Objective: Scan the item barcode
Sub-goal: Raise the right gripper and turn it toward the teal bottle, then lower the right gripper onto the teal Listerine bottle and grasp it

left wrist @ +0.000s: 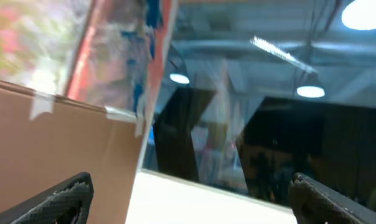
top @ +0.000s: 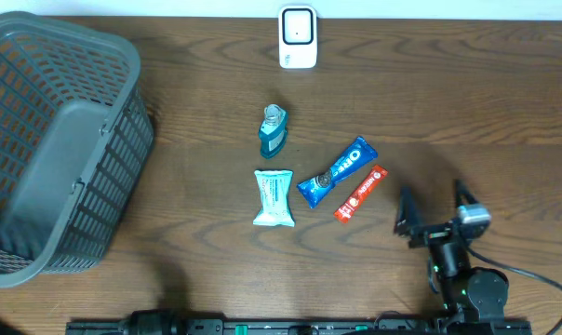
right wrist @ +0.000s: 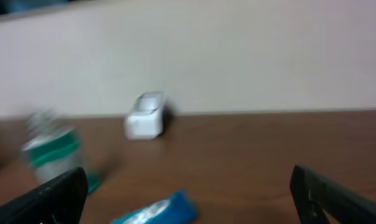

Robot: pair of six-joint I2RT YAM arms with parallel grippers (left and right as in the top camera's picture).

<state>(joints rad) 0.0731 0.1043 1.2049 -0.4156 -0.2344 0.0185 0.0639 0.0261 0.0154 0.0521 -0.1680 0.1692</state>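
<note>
Across the wooden table [top: 467, 93] the biggest thing is the grey slatted basket [top: 123, 158] at the left edge. Well apart from it, at the middle of the far edge, stands the white scanner [top: 298, 37]. Between the scanner and me lie four small items in a loose cluster, any of which could be the one to scan. The blue Oreo pack [top: 338, 171] lies slantwise near my right gripper [top: 431, 197]. I judge it light, with a slick, crinkly wrapper and brittle biscuits inside, so I would pinch it gently across its narrow width. Just to its left, the pale turquoise pouch [top: 274, 197] looks soft and puffy, best taken by a crimped end. Farther off, the teal bottle [top: 273, 131] looks stiff, probably the heaviest and smooth enough to slip, so I would hold its body below the cap. Smallest, the red bar [top: 361, 193] lies just beside the Oreo pack, thin, light and awkward to lift off the wood. My right gripper hangs over the near right of the table, jaws spread wide with nothing between them. My left gripper [left wrist: 191, 180] is likewise wide and empty, and its camera faces a cardboard box [left wrist: 51, 143] and ceiling lights, not the table.
</note>
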